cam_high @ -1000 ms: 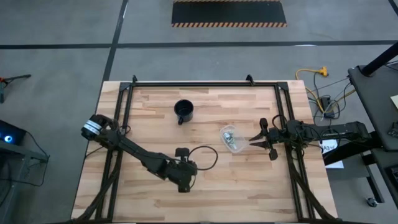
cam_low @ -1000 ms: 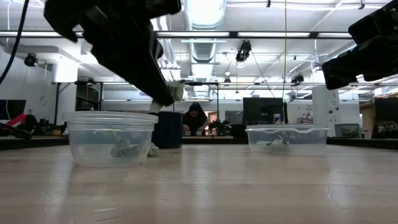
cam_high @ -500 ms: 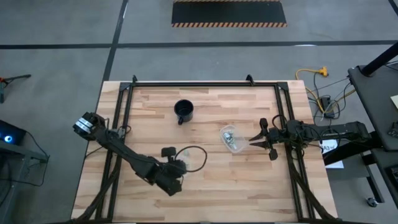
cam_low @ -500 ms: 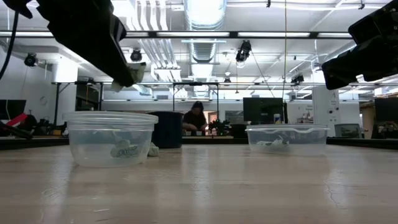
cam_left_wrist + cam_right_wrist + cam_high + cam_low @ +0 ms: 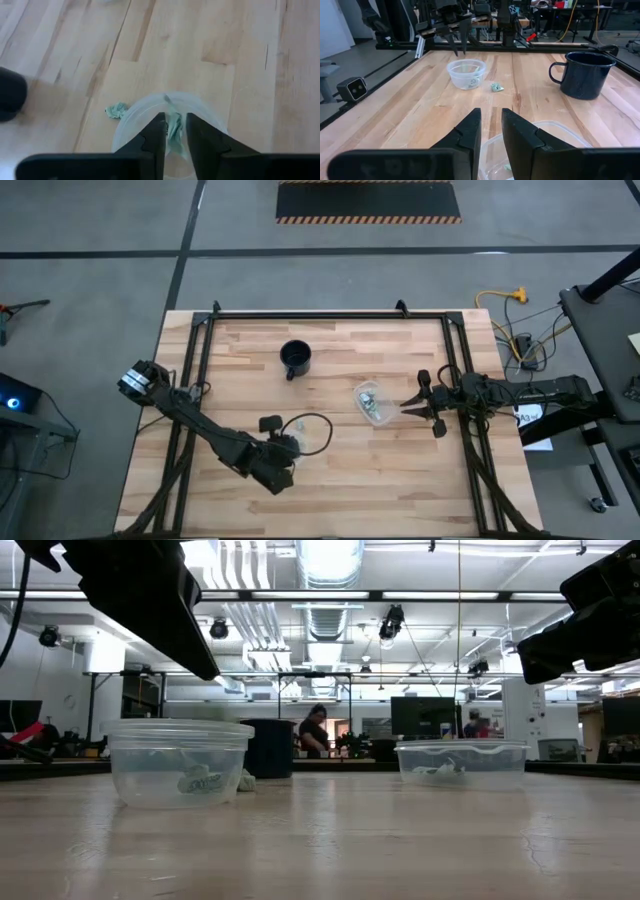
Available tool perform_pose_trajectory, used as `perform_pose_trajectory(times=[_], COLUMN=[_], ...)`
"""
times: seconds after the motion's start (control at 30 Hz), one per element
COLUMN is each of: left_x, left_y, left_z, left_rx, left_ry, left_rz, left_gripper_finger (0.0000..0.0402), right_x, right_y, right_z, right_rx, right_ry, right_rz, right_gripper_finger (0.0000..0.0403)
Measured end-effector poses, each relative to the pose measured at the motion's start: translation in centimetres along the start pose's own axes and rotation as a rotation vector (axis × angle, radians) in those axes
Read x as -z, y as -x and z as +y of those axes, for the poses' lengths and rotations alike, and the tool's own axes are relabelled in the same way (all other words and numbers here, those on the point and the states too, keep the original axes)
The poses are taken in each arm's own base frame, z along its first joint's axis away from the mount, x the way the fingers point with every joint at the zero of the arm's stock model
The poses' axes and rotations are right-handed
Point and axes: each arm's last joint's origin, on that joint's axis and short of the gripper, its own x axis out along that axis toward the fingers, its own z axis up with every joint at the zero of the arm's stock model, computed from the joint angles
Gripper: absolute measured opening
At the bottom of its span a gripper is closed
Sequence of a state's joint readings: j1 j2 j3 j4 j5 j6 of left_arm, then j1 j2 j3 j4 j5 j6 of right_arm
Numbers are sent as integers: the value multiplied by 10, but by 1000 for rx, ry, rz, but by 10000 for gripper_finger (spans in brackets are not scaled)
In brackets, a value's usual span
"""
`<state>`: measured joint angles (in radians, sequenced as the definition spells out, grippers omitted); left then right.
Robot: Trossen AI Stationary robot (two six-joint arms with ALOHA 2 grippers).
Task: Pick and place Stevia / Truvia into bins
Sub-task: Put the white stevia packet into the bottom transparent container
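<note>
My left gripper hangs open above the round clear bin, fingers pointing down; the right wrist view shows the left gripper over the same round bin. A green sachet shows between the fingers, inside the bin's outline. In the low view a sachet lies on the floor of the round bin. Another crumpled sachet lies flat on the table beside it. My right gripper waits open next to the oblong bin, which holds sachets.
A black mug stands toward the table's far edge, behind the round bin in the low view. The oblong bin sits right of centre. Bare wood lies along the near edge. People show in the room beyond the table.
My left gripper has moved up and toward the table's left, carrying a pale sachet from beside the round bin's rim to above the bin. In the low view the sachet no longer shows at its fingertips.
</note>
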<state>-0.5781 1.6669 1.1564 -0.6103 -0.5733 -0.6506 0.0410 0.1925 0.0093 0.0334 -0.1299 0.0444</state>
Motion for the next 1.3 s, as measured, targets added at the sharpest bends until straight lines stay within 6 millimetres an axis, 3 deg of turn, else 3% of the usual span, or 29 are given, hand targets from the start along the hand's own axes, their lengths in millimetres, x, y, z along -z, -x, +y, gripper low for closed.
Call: perform_pose_trajectory(times=[0.37,0.53,0.77,1.0,1.3], left_x=[-1,-13,-42,-46,-46], left_y=[-1,-5,-29,-48,-55], left_z=[2,16,61,105,113], left_rx=[-57,-124,-42,-32,221], left_ry=[1,105,315,387,336], left_rz=[-42,-83,60,224,365], left_gripper_finger=[153,185,192,192,192], right_x=[0,0,0,0,0], right_y=[0,0,0,0,0], right_z=[0,0,0,0,0], right_rx=[0,0,0,0,0], right_ry=[3,2,1,3,2], right_rz=[-1,0,0,0,0], right_gripper_finger=[68,68,68,68,68])
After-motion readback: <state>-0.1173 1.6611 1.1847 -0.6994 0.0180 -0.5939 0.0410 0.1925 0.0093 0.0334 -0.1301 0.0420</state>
